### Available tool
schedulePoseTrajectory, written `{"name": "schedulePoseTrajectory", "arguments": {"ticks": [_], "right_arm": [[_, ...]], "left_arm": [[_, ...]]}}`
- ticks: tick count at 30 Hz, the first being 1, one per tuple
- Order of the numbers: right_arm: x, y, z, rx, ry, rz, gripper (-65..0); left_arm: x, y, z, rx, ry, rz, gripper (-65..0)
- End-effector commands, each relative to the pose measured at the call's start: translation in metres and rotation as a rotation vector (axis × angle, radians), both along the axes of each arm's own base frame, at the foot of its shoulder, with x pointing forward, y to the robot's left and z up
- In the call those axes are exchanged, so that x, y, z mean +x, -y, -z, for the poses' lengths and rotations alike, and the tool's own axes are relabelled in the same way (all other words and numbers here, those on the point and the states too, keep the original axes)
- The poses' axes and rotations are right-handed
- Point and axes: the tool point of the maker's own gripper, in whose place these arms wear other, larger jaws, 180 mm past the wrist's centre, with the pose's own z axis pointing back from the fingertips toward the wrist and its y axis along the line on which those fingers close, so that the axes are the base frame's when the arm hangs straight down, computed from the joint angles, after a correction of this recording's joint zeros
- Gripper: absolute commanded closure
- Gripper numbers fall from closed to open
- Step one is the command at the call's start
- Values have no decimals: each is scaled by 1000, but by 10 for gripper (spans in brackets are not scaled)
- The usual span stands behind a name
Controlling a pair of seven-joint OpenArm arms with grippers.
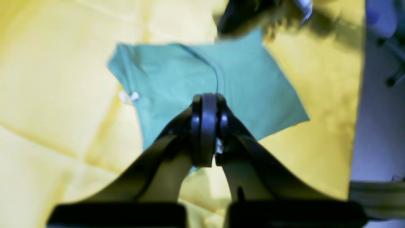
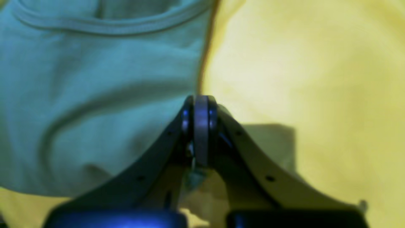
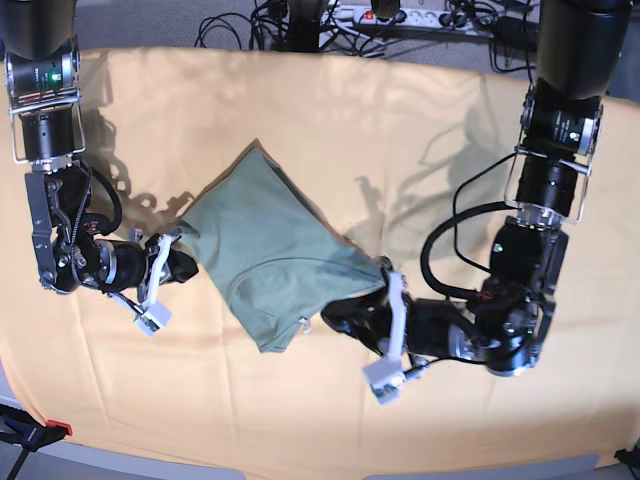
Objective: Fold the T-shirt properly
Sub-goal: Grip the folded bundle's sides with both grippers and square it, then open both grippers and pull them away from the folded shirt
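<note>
The sage-green T-shirt (image 3: 270,255) is held up, folded into a rough diamond, above the yellow-orange table cloth (image 3: 420,130), with its small white tag (image 3: 303,322) at the near edge. My left gripper (image 3: 338,312) is shut at the shirt's near right edge. In the left wrist view its closed fingertips (image 1: 207,101) stand over the shirt (image 1: 177,72), and a bit of green cloth shows under them. My right gripper (image 3: 183,262) is shut at the shirt's left edge. In the right wrist view its tips (image 2: 201,101) meet that edge of the shirt (image 2: 95,95), and creases run toward them. The collar (image 2: 110,27) shows beyond.
The table cloth is creased around the shirt. Cables and a power strip (image 3: 400,15) lie behind the table's far edge. A red-handled clamp (image 3: 35,432) grips the front left corner. In the left wrist view the table's edge (image 1: 359,95) and grey floor are on the right.
</note>
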Motion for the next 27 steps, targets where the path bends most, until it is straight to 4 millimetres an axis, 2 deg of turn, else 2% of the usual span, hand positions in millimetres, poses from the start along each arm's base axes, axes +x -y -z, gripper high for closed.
{"name": "schedulePoseTrajectory", "arguments": {"ticks": [1, 4, 8, 11, 17, 23, 27], "right_arm": [[6, -1, -14, 30, 27, -2, 0], [-11, -3, -2, 45, -43, -15, 0], [-30, -7, 9, 64, -115, -34, 0], [-45, -13, 5, 93, -161, -75, 0], [-77, -28, -19, 182, -202, -187, 0], [-110, -34, -11, 232, -255, -203, 0], [-123, -30, -5, 245, -279, -183, 0]], "left_arm": [[5, -4, -20, -42, 36, -3, 0], [6, -19, -22, -64, 22, -37, 0], [3, -33, -13, -44, 0, -57, 0], [2, -34, -9, -41, -8, -58, 0], [0, -34, -6, -42, -16, -58, 0], [-5, -33, 2, -43, -40, -57, 0], [-11, -33, 11, -42, -63, -58, 0]]}}
